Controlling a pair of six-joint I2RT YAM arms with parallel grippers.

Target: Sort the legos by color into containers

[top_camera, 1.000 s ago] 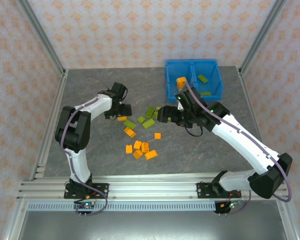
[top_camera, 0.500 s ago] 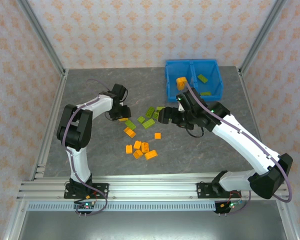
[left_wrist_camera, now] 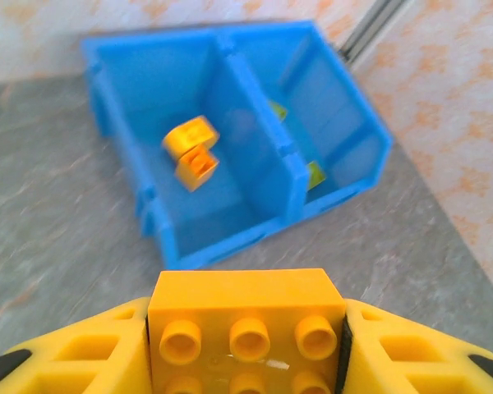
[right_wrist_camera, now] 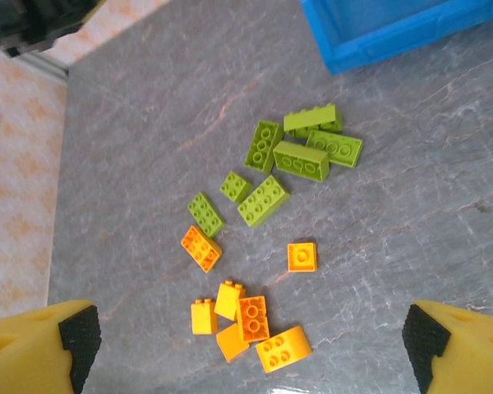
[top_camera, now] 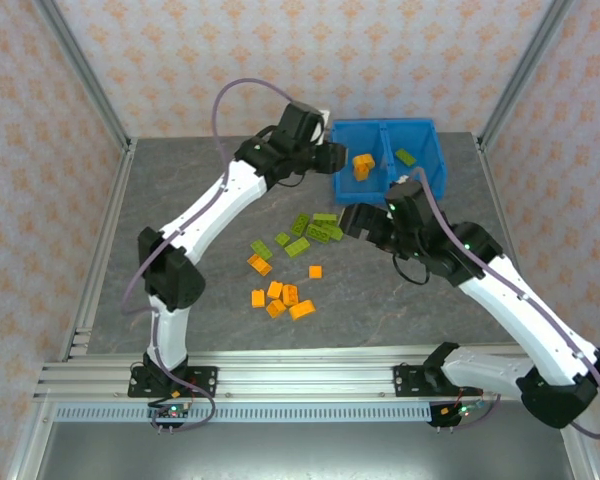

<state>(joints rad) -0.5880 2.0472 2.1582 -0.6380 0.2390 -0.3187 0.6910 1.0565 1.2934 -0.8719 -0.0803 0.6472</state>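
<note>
Nearest the bases, loose orange legos (top_camera: 290, 293) lie on the counter (top_camera: 160, 170), with a cluster of lime green legos (top_camera: 325, 232) just beyond, at 12 o'clock of them. The right fingers (right_wrist_camera: 37, 345) stand spread wide and hold nothing. From the right wrist, both clusters lie on the counter below the gap between them, the green ones toward 12 o'clock. The right arm (top_camera: 500, 290) bends up from its base and reaches toward 10 o'clock. The left arm (top_camera: 215, 205) stretches long toward 1 o'clock. Its left fingers (left_wrist_camera: 82, 353) are closed on an orange brick (left_wrist_camera: 246, 324), studs up, just beside the blue bin (left_wrist_camera: 214, 238). The bin's left compartment (left_wrist_camera: 148, 90), at 3 o'clock of the brick, holds two orange pieces (left_wrist_camera: 191, 152). Green pieces (left_wrist_camera: 315, 174) lie in the right one.
</note>
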